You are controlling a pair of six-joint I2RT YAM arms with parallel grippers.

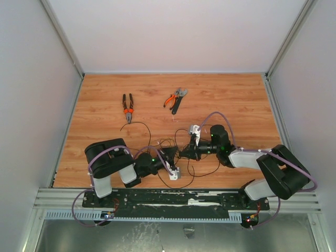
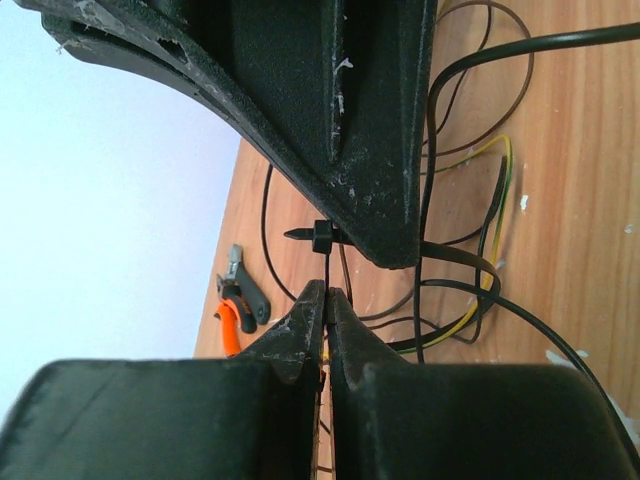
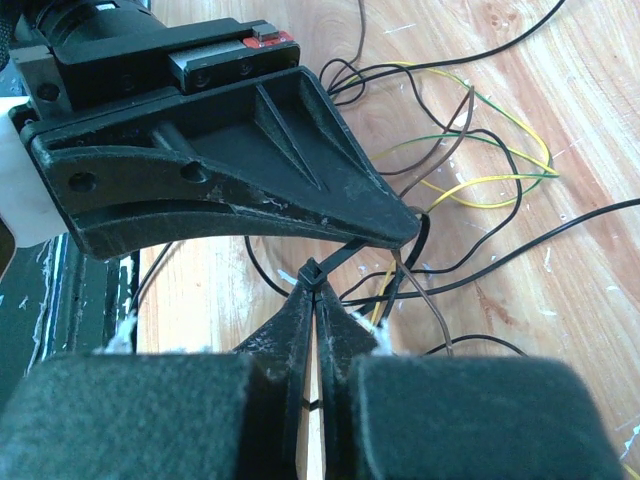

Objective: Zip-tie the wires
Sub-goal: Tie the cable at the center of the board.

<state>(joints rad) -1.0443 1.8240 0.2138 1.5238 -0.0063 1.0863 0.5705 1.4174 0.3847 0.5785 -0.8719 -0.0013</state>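
Here, left tool (image 2: 325, 292) pinching zip tie (image 2: 322, 238)

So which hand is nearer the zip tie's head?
Right. The right hand pinches the zip tie directly under its head, fingertips touching it. The left hand clamps the strap a short way off.

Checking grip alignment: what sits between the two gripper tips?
A short stretch of the zip tie, locking head included, runs from the left gripper to the right gripper, seen in both wrist views.
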